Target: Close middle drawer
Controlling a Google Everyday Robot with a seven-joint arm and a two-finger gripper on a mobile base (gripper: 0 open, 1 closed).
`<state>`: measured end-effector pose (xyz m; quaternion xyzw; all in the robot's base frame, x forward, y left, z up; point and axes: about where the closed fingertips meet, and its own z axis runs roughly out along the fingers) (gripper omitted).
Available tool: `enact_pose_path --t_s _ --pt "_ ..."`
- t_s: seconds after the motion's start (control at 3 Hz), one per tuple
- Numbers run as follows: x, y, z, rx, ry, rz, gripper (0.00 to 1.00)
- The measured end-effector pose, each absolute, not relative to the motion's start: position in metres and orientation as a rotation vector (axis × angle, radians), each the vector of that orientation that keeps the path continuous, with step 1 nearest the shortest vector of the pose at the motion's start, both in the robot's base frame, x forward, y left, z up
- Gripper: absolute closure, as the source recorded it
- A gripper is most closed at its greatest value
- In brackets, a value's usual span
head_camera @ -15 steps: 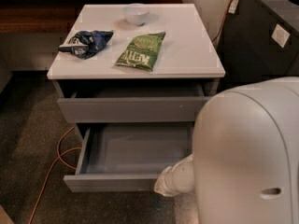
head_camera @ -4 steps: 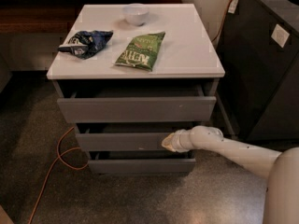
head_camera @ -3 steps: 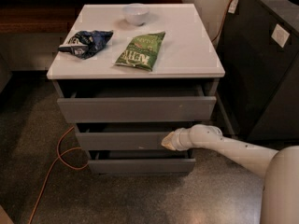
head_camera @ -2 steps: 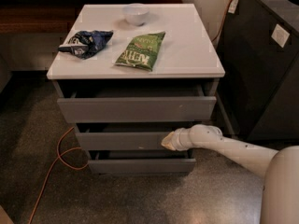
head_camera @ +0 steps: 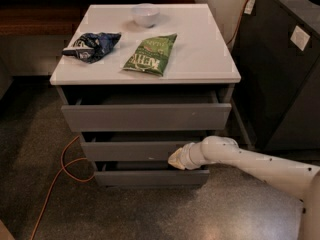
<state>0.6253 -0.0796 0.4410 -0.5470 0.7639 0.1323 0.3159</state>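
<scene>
The middle drawer (head_camera: 130,150) is a wide grey drawer with a plain low front, pushed nearly into the white-topped cabinet (head_camera: 200,59). Its front stands only slightly proud of the frame. My gripper (head_camera: 176,159) is at the right part of that front panel, its pale tip against the panel's lower edge. My white arm (head_camera: 260,166) reaches in from the lower right. The top drawer (head_camera: 145,116), with a taller front, sticks out a little above. The bottom drawer (head_camera: 150,177) sits shadowed below.
On the cabinet top lie a green chip bag (head_camera: 150,54), a dark blue bag (head_camera: 90,45) and a white bowl (head_camera: 145,14). An orange cable (head_camera: 62,169) curls on the floor at left. A dark cabinet (head_camera: 285,69) stands at right.
Five seconds ago the middle drawer stood wide open with my arm close to the camera. It is now pushed in. Over the last second my arm has visibly moved.
</scene>
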Motion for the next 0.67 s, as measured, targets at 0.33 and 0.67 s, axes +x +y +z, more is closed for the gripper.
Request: enact_pose_path --t_s 0.33,0.67 --pt "0.584 -0.0656 0.4676 -1.482 2.015 0.436 1.0" --pt "0.584 -0.0656 0.4675 -1.482 2.015 0.436 1.0"
